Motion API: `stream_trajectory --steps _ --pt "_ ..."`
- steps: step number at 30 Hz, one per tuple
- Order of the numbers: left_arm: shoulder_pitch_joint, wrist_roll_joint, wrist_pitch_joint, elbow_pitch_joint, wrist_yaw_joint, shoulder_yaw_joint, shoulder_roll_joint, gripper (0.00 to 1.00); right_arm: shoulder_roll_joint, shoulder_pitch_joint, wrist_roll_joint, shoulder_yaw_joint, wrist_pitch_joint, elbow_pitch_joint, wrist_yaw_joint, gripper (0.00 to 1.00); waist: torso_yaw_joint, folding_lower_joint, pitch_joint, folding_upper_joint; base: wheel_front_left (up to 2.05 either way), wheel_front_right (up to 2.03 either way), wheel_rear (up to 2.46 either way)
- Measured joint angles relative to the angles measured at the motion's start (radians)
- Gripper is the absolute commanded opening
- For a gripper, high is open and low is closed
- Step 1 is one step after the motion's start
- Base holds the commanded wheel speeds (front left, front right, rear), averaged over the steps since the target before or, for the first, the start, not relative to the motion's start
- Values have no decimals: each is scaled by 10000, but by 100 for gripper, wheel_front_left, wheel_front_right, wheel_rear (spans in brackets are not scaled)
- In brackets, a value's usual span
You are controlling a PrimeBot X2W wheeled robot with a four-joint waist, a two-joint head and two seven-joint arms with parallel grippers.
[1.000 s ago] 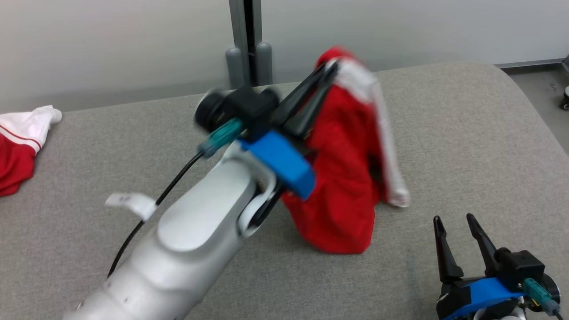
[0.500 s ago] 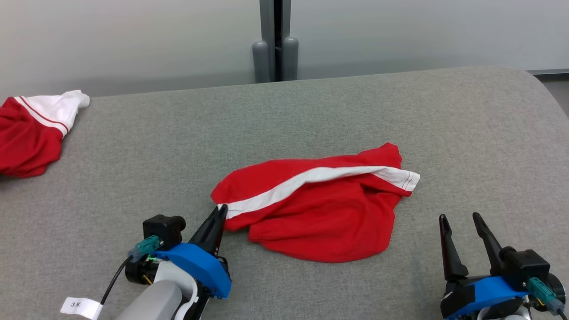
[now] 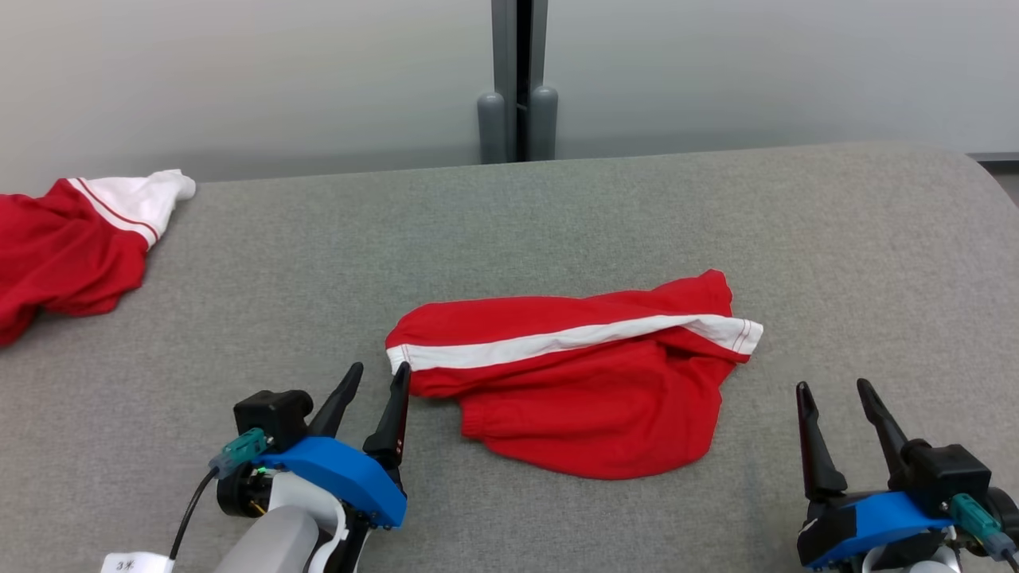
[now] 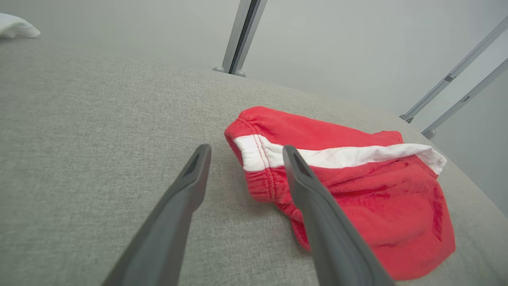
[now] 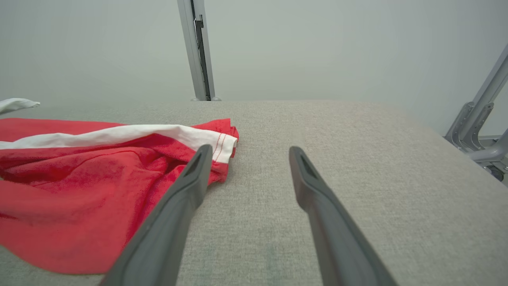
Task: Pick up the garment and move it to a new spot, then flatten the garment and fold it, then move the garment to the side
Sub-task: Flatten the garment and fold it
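The garment [image 3: 589,382] is a red piece with a white stripe, lying crumpled in the middle of the grey padded table [image 3: 557,223]. My left gripper [image 3: 378,376] sits low at its left end, open, fingers just short of the white-striped corner with nothing between them. In the left wrist view the garment [image 4: 357,190] lies ahead and to the right of the left gripper [image 4: 246,153], whose right finger overlaps its hem. My right gripper [image 3: 834,390] stands open at the lower right, apart from the cloth. The right wrist view shows the garment [image 5: 87,186] to the left of the right gripper [image 5: 248,153].
A second red and white garment [image 3: 72,239] lies at the table's far left edge. A grey post [image 3: 517,87] stands behind the table against a pale wall. The table's right end curves down toward metal frame legs [image 5: 480,123].
The left gripper carried the hanging garment down onto the table, then opened and let go of its left corner. The head camera has shifted. The right gripper stayed put.
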Motion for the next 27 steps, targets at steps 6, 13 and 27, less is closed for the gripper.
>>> stream_trajectory --steps 6,13,27 --pt "670 976 0 -811 -21 1168 -128 100 0 -179 -247 -226 0 -50 -2 100 218 0 -327 0 0 0 0" --pt "1935 2499 0 -1946 178 2364 -617 100 0 -174 -382 -334 0 -115 -2 100 433 0 -721 0 0 0 0" --pt "3141 3605 -2 -2351 58 3710 -1243 100 2 251 13 328 0 140 -2 100 544 0 -973 0 0 0 0"
